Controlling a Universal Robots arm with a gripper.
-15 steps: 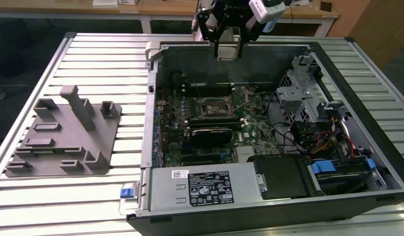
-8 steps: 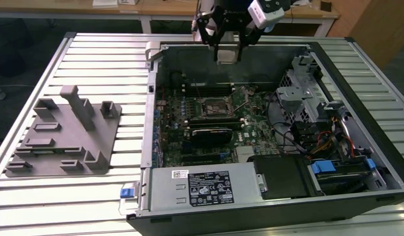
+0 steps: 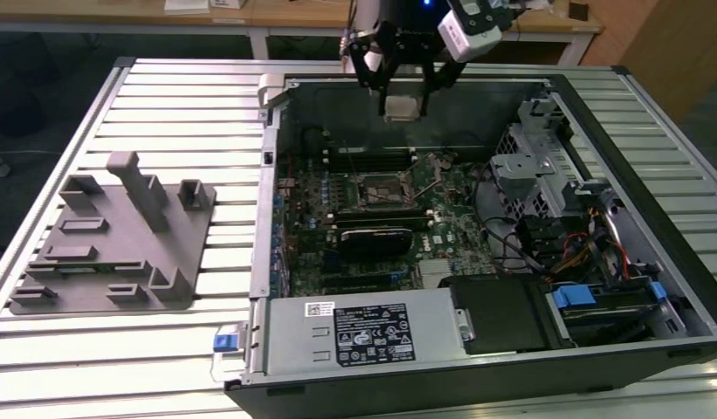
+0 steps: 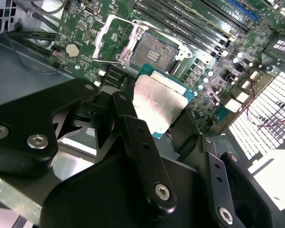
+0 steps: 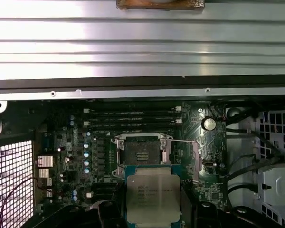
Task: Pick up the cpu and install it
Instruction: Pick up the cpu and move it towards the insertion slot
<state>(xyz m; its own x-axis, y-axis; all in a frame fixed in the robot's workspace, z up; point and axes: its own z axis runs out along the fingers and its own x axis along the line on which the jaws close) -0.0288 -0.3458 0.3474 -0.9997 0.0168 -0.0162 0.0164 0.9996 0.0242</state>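
My gripper [image 3: 405,106] hangs above the open computer case, over its far wall, shut on the cpu [image 3: 403,106]. The cpu is a flat square chip with a silvery top plate and a teal rim, seen in both wrist views [image 4: 157,103] [image 5: 153,196], clamped at its edges between the black fingers [image 4: 137,142]. Below it, on the green motherboard [image 3: 440,223], the black socket [image 3: 375,193] lies open with its metal frame lifted; it also shows in both wrist views [image 4: 154,52] [image 5: 141,156]. The cpu is held well above the socket, apart from it.
The case [image 3: 277,192] lies on a slatted metal table [image 3: 160,105]. A grey fixture plate [image 3: 113,240] with blocks sits at the exterior view's left. Inside the case are a power supply [image 3: 358,336], drive cage [image 3: 533,153] and cables [image 3: 545,249].
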